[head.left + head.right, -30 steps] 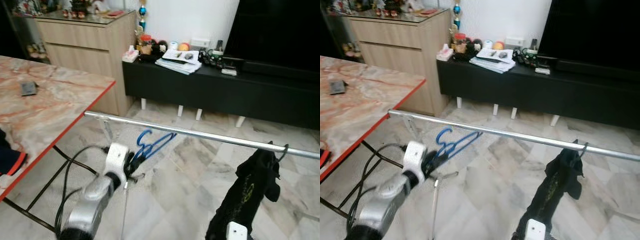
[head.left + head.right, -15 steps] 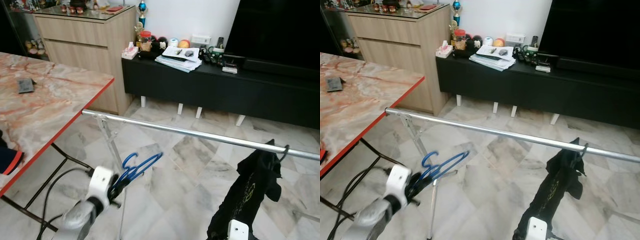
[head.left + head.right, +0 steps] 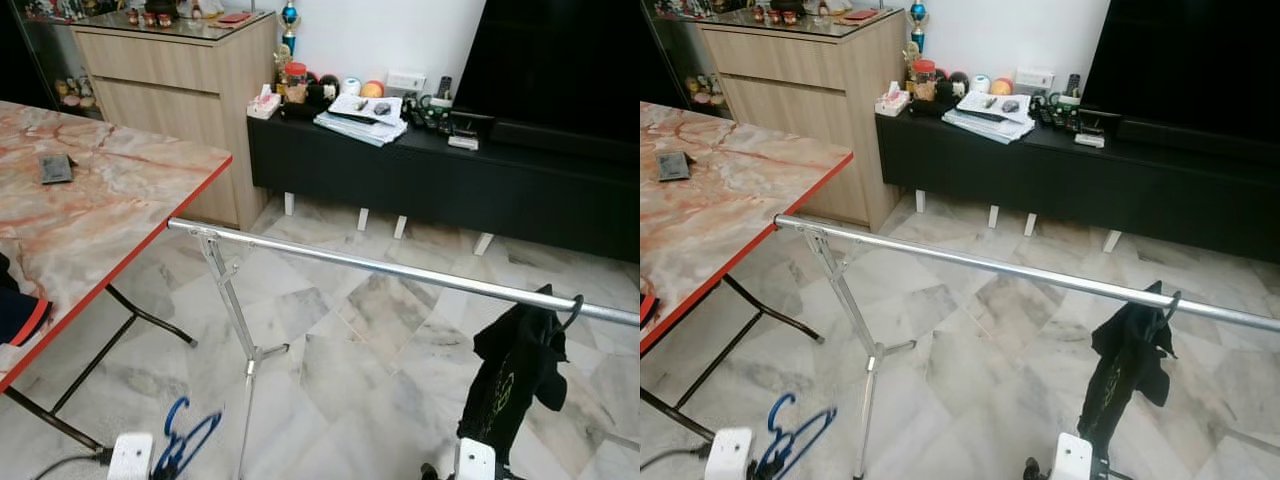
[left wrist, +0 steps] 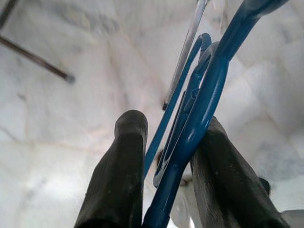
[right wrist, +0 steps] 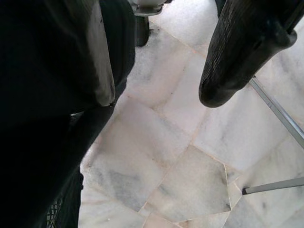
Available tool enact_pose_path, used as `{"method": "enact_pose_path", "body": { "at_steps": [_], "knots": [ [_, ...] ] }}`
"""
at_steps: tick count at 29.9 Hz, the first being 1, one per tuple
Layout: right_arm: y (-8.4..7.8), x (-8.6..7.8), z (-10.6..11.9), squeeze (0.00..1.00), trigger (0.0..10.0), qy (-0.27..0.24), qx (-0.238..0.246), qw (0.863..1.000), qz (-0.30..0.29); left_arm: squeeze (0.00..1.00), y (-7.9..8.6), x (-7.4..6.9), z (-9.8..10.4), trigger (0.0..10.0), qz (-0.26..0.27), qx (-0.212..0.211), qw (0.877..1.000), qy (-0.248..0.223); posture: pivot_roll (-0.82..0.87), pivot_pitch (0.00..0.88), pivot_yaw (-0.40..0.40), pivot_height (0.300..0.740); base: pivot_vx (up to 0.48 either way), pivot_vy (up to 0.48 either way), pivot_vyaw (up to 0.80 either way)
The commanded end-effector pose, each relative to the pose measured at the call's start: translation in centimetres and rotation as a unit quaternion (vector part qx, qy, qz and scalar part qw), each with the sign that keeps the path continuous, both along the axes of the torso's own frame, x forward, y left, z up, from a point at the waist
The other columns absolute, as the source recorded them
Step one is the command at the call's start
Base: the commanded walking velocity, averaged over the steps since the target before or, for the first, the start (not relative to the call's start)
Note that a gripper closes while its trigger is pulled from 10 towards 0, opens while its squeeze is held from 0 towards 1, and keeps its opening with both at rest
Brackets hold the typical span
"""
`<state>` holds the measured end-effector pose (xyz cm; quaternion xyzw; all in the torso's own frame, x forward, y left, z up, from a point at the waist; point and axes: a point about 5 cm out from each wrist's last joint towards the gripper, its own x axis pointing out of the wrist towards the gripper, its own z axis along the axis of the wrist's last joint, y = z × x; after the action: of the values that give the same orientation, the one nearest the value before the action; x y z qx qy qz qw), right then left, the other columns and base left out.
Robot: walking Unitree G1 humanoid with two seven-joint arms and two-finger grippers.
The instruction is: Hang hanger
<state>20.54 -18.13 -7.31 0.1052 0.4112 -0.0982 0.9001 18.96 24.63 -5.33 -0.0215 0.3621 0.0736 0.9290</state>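
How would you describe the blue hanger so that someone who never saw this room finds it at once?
Start at the long silver rail crossing the marble floor, and follow its slanted leg down toward the robot. Low beside that leg, the left end effector holds the hanger between its black fingers. It is bright blue plastic and bare, while the other hanger, on the rail, carries a black garment.

So there's a silver clothes rail (image 3: 1020,272) running across the marble floor (image 3: 970,370) on a folding leg, with a black garment (image 3: 1127,365) hanging off a hook near its right end. Down in the bottom left, a blue hanger (image 3: 790,440) sits low beside a white wrist block. Marble table (image 3: 710,195) on the left, black TV bench (image 3: 1060,170) with clutter at the back.
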Motion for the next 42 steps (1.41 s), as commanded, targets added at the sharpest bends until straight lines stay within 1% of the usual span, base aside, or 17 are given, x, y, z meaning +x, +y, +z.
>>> {"method": "enact_pose_path", "body": {
  "at_steps": [1, 3, 7, 11, 24, 28, 32, 34, 42],
  "knots": [
    [-0.3, -0.1, -0.1, 0.00, 10.0, 0.009, -0.002, 1.000, 0.002, 0.00, 0.1, 0.1, -0.1, 10.0, 0.026, -0.006, 1.000, -0.004, 0.11, 0.037, -0.077, 0.740, 0.000, 0.000, -0.78],
    [-0.3, -0.2, -0.1, 0.00, 10.0, 0.009, -0.001, 1.000, 0.001, 0.00, 0.1, 0.1, -0.2, 10.0, 0.028, -0.005, 1.000, -0.004, 0.11, 0.035, -0.080, 0.740, 0.000, 0.000, -0.78],
    [-0.2, -0.2, -0.1, 0.00, 10.0, 0.013, -0.003, 1.000, 0.014, 0.00, -0.1, 0.7, -0.1, 10.0, 0.030, -0.011, 0.999, -0.015, 0.12, 0.035, -0.085, 0.740, 0.000, 0.000, -0.77],
    [-0.1, -0.1, -0.1, 0.00, 10.0, 0.013, -0.003, 1.000, 0.019, 0.00, -0.1, 0.8, -0.1, 10.0, 0.032, -0.013, 0.999, -0.018, 0.12, 0.035, -0.082, 0.740, 0.000, 0.000, -0.77],
    [0.0, -0.2, -0.2, 0.00, 10.0, 0.015, -0.003, 1.000, 0.017, 0.00, -1.0, 1.0, -0.4, 10.0, 0.003, -0.009, 1.000, -0.016, 0.11, 0.030, -0.068, 0.740, 0.000, 0.000, -0.75],
    [0.0, -0.2, -0.2, 0.00, 10.0, 0.016, -0.002, 1.000, 0.019, 0.00, -1.2, 1.3, -0.3, 10.0, -0.004, -0.007, 1.000, -0.021, 0.11, 0.026, -0.066, 0.740, 0.000, 0.000, -0.74],
    [0.1, -0.2, -0.2, 0.00, 10.0, 0.016, -0.001, 1.000, 0.022, 0.00, -1.3, 1.8, 0.0, 10.0, -0.015, 0.003, 0.999, -0.029, 0.11, 0.027, -0.065, 0.740, 0.000, -0.120, -0.74],
    [0.1, -0.2, -0.2, 0.00, 10.0, 0.016, -0.001, 1.000, 0.022, 0.00, -1.5, 1.9, 0.0, 10.0, -0.018, 0.002, 0.999, -0.030, 0.11, 0.028, -0.065, 0.740, 0.000, -0.480, -0.74],
    [0.1, -0.1, -0.2, 0.00, 10.0, 0.016, -0.001, 1.000, 0.025, 0.00, -2.0, 2.6, 0.4, 10.0, -0.029, -0.002, 0.999, -0.045, 0.12, 0.033, -0.066, 0.740, 0.000, 0.000, -0.71]
  ]
}}
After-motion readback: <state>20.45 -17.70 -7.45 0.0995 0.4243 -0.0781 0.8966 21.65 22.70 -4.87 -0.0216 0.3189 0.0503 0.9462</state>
